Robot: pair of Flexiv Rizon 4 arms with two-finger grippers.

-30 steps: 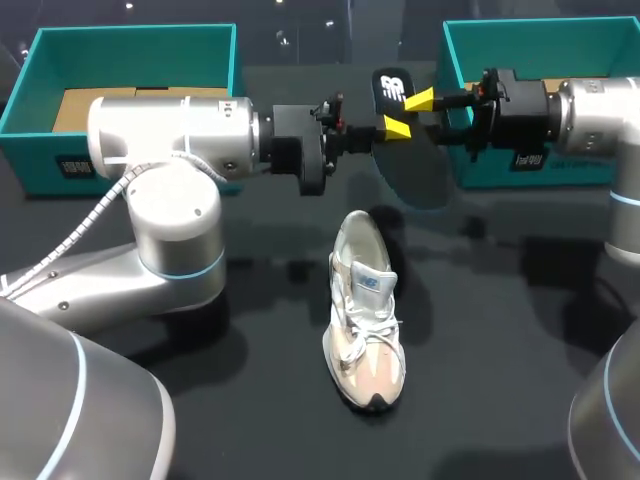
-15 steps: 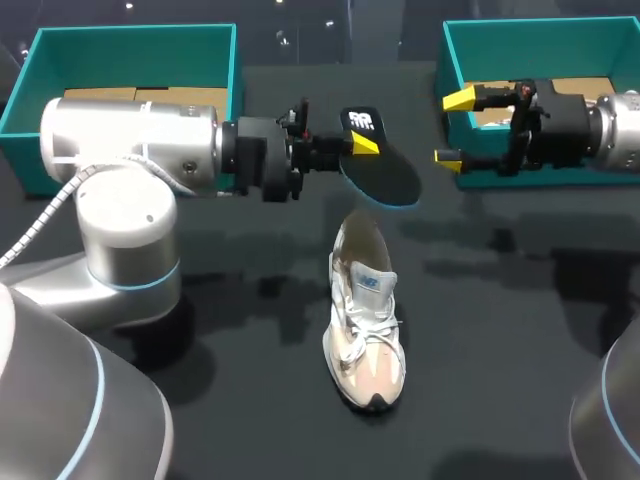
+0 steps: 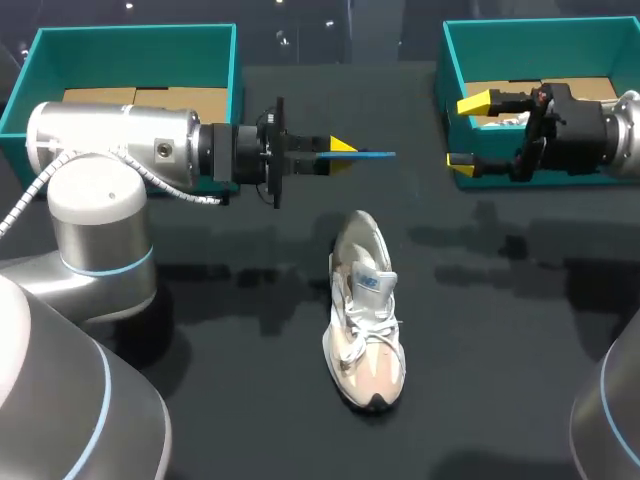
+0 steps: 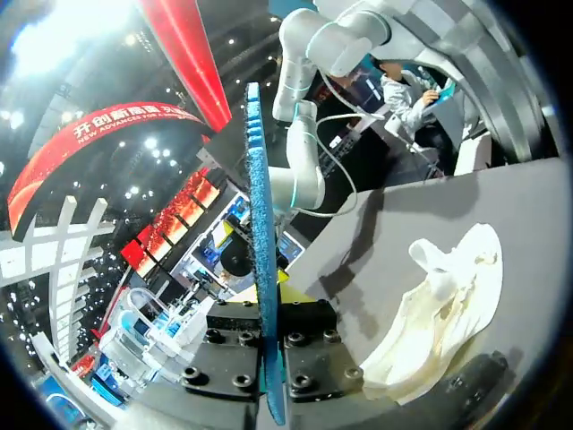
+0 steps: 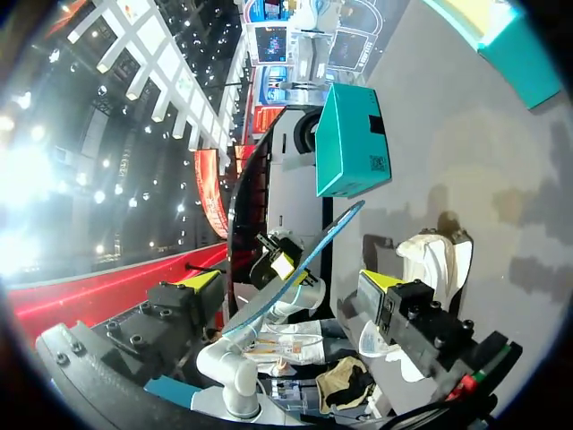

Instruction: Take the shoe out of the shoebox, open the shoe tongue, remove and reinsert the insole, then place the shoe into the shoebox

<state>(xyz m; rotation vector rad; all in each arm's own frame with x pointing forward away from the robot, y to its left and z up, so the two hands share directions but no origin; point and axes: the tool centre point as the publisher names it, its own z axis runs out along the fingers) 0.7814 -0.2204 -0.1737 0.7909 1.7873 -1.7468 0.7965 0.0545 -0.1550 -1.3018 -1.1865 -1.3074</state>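
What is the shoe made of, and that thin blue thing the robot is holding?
The shoe looks like soft cloth and matte suede-like patches, cream and beige, with woven white laces. The insole in the left gripper seems thin bendy foam: it curves in the right wrist view.

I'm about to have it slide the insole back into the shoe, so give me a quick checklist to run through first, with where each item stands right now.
1. Insole gripped: ok. The left gripper is shut on the insole, which is held on edge.
2. Other arm out of the way: ok. The right gripper is open and apart from the insole.
3. Shoe placed steadily: ok. The shoe stands on its sole on the table, heel end nearest the insole.
4. Tongue pulled open enough: cannot tell.
5. Insole lined up with the shoe opening: not ok. It hangs above the table beyond the heel, pointing sideways, not down into the shoe.
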